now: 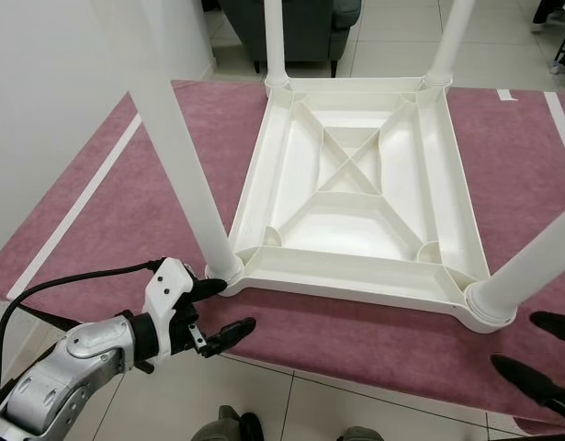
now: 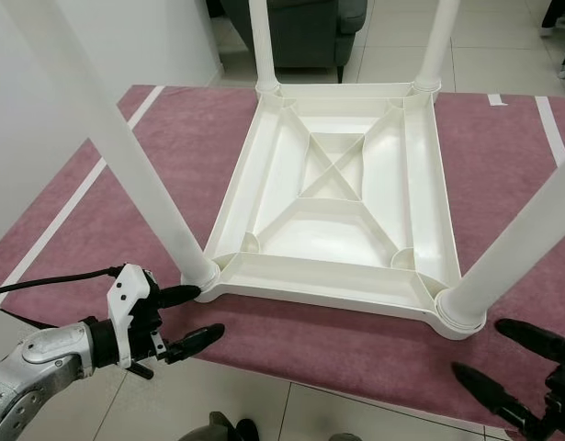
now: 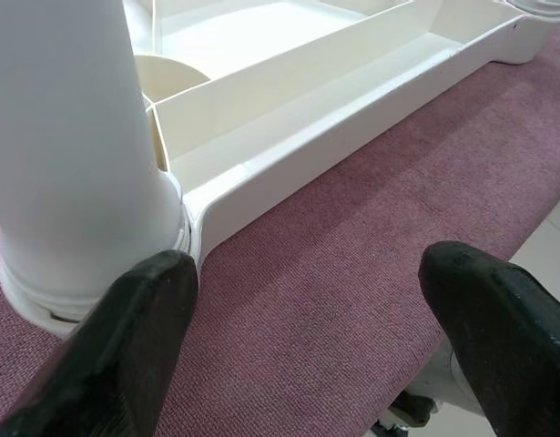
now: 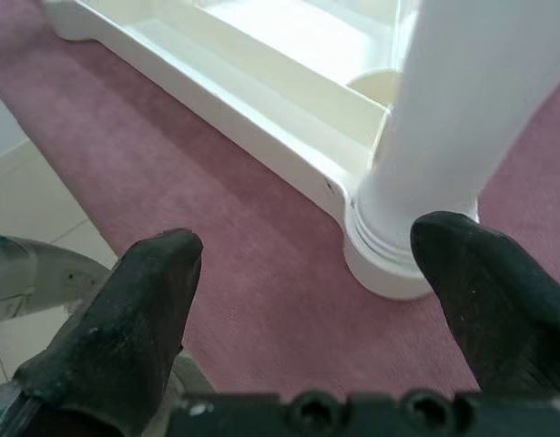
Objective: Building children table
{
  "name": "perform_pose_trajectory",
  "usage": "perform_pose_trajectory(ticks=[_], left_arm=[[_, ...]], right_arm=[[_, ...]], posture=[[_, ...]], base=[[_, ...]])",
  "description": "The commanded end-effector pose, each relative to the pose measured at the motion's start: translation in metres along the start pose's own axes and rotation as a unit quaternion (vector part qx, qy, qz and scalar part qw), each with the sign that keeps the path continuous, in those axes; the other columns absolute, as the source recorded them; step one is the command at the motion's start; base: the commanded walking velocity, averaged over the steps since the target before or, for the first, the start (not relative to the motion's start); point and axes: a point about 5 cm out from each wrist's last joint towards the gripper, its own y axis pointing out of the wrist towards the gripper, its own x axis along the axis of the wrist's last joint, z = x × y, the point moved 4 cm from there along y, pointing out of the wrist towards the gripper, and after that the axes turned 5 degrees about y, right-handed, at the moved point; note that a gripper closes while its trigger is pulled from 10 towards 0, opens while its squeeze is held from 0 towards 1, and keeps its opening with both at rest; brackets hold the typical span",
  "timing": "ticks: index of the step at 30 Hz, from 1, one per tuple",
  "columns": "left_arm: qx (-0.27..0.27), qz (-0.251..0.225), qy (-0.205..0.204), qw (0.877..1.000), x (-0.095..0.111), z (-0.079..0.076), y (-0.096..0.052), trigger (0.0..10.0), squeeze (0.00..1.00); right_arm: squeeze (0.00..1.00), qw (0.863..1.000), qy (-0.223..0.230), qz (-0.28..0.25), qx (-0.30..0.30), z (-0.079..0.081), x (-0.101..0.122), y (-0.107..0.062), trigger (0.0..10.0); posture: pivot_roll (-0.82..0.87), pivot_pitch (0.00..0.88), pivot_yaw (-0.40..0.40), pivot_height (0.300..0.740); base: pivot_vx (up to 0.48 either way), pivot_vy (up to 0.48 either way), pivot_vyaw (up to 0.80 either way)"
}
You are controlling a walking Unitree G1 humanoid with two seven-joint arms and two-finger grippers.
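A white plastic children's table lies upside down on a pink-covered table top, its ribbed underside facing up. Legs stand upright in its corners: the near-left leg, the near-right leg and two far ones. My left gripper is open just in front of the near-left corner, one fingertip by the leg's socket. At the lower right my right gripper is open too, a little in front of the near-right leg's base. Neither holds anything.
The cover's front edge is well above the pale floor tiles right under me. A white wall runs along the left. A dark armchair stands beyond the far end of the table. White stripes run along the cover's sides.
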Motion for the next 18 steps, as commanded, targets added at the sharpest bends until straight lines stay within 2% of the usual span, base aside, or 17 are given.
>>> perform_pose_trajectory(ticks=[1, 2, 3, 4, 5, 7, 8, 10, 11, 13, 14, 15, 16, 17, 18], left_arm=[[-0.084, -0.001, 0.006, 0.996, -0.001, -0.014, 0.0, 10.0, 0.0], [-0.084, -0.002, 0.004, 0.996, -0.001, -0.015, 0.0, 10.0, 0.0], [-0.084, -0.002, 0.004, 0.996, -0.001, -0.015, 0.0, 10.0, 0.0], [-0.081, -0.003, -0.003, 0.997, -0.001, -0.016, -0.001, 10.0, 0.0], [-0.081, -0.003, -0.003, 0.997, -0.001, -0.016, -0.001, 10.0, 0.0], [-0.075, -0.005, -0.011, 0.997, -0.001, -0.017, -0.007, 10.0, 0.0], [-0.075, -0.005, -0.011, 0.997, -0.001, -0.017, -0.007, 10.0, 0.0], [-0.07, 0.001, -0.012, 0.997, 0.0, -0.017, -0.019, 10.0, 0.0], [-0.07, 0.001, -0.012, 0.997, 0.0, -0.017, -0.019, 10.0, 0.0], [-0.067, 0.012, -0.011, 0.998, -0.001, -0.017, -0.032, 10.0, 0.0], [-0.067, 0.012, -0.011, 0.998, -0.001, -0.017, -0.032, 10.0, 0.0], [-0.063, 0.015, -0.01, 0.998, -0.001, -0.016, -0.037, 10.0, 0.0], [-0.063, 0.015, -0.01, 0.998, -0.001, -0.016, -0.037, 10.0, 0.0], [-0.056, 0.013, -0.009, 0.998, 0.0, -0.016, -0.038, 10.0, 0.0], [-0.056, 0.013, -0.009, 0.998, 0.0, -0.016, -0.038, 10.0, 0.0]], right_arm=[[0.0, 0.999, 0.001, -0.007, 0.033, 0.012, 0.006, 0.003, 10.0], [0.0, 0.997, 0.02, -0.048, 0.055, 0.023, 0.017, 0.014, 10.0], [0.0, 0.997, 0.02, -0.048, 0.055, 0.023, 0.017, 0.014, 10.0], [0.0, 0.993, 0.035, -0.091, 0.062, 0.03, 0.026, 0.028, 10.0], [0.0, 0.993, 0.035, -0.091, 0.062, 0.03, 0.026, 0.028, 10.0], [0.0, 0.985, 0.06, -0.144, 0.072, 0.043, 0.036, 0.05, 10.0], [0.0, 0.985, 0.06, -0.144, 0.072, 0.043, 0.036, 0.05, 10.0], [0.0, 0.976, 0.095, -0.172, 0.094, 0.064, 0.037, 0.074, 10.0], [0.0, 0.976, 0.095, -0.172, 0.094, 0.064, 0.037, 0.074, 10.0], [0.0, 0.97, 0.122, -0.188, 0.094, 0.073, 0.036, 0.092, 10.0], [0.0, 0.97, 0.122, -0.188, 0.094, 0.073, 0.036, 0.092, 10.0], [0.0, 0.968, 0.132, -0.198, 0.081, 0.074, 0.036, 0.101, 10.0], [0.0, 0.968, 0.132, -0.198, 0.081, 0.074, 0.036, 0.101, 10.0], [0.0, 0.964, 0.151, -0.21, 0.061, 0.074, 0.038, 0.112, 10.0], [0.0, 0.964, 0.151, -0.21, 0.061, 0.074, 0.038, 0.112, 10.0]], posture=[[-0.2, 0.152, 0.148, 0.74], [-0.19, 0.155, 0.14, 0.74], [-0.19, 0.155, 0.14, 0.74], [-0.19, 0.156, 0.138, 0.74], [-0.19, 0.156, 0.138, 0.74], [-0.17, 0.155, 0.134, 0.74], [-0.17, 0.155, 0.134, 0.74], [-0.15, 0.155, 0.133, 0.74], [-0.15, 0.155, 0.133, 0.74], [-0.14, 0.154, 0.128, 0.74], [-0.14, 0.154, 0.128, 0.74], [-0.12, 0.152, 0.124, 0.74], [-0.12, 0.152, 0.124, 0.74], [-0.11, 0.152, 0.121, 0.74], [-0.11, 0.152, 0.121, 0.74]], base=[[0.0, 0.0, 0.0], [0.0, 0.0, 0.0], [0.0, 0.0, 0.0], [0.0, 0.0, 0.0], [0.0, 0.0, 0.0], [0.0, 0.0, 0.0], [0.0, 0.0, 0.0], [0.0, 0.0, 0.0], [0.0, 0.0, 0.0], [0.0, 0.0, 0.0], [0.0, 0.0, 0.0], [0.0, 0.0, 0.0], [0.0, 0.0, 0.0], [0.0, 0.0, 0.0], [0.0, 0.0, 0.0]])
